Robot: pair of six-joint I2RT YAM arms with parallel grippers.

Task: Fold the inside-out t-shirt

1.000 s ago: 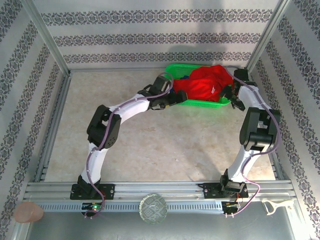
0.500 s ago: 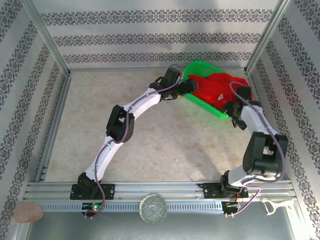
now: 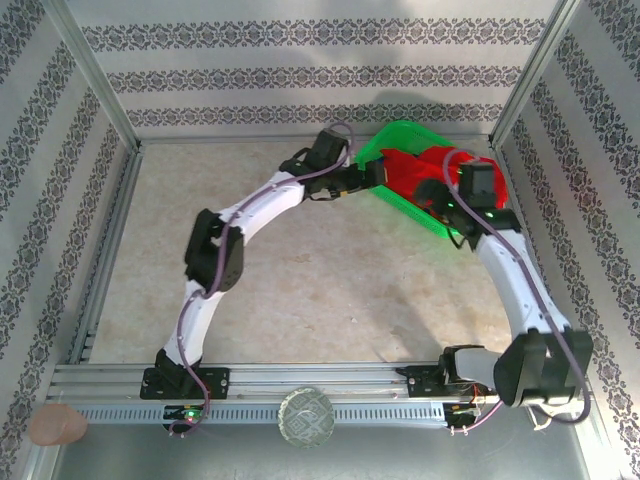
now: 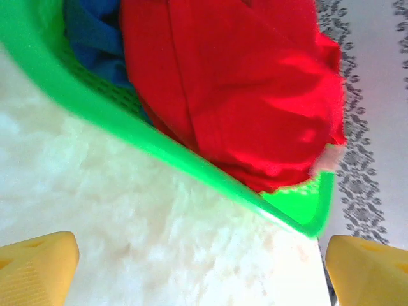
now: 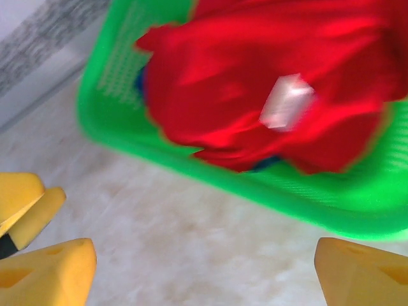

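Tabletop (image 3: 300, 270): pale beige, mottled like stone, matte, mostly bare. Enclosed on 3 sides by white wall panels (image 3: 320, 75) w/ dark floral bands running horizontally, held by grey metal corner posts. Silver aluminium rail frame (image 3: 320, 380) runs along the near edge, w/ both arm bases bolted to it.

Bright green perforated plastic basket (image 3: 400, 132) sits in the far R corner, askew to the back wall. The bright red cloth t-shirt (image 3: 415, 170) is bunched up inside it and heaped above the rim. Its small white tag (image 5: 287, 102) faces the R wrist cam. A dark blue garment (image 4: 95, 38) lies under/beside the red one, in the same basket.

L gripper (image 3: 375, 178) is at the basket's L side. Its yellow fingers are wide apart, nothing btwn them, over bare table just short of the green rim. R gripper (image 3: 450, 200) is at the basket's near-R side, fingers also spread, holding nothing, the rim just ahead of it.

Past the rail, near edge: round patterned glass disc (image 3: 305, 417) in the middle, pinkish rounded lump (image 3: 57, 425) far L, and a white plastic piece (image 3: 555, 412) far R.
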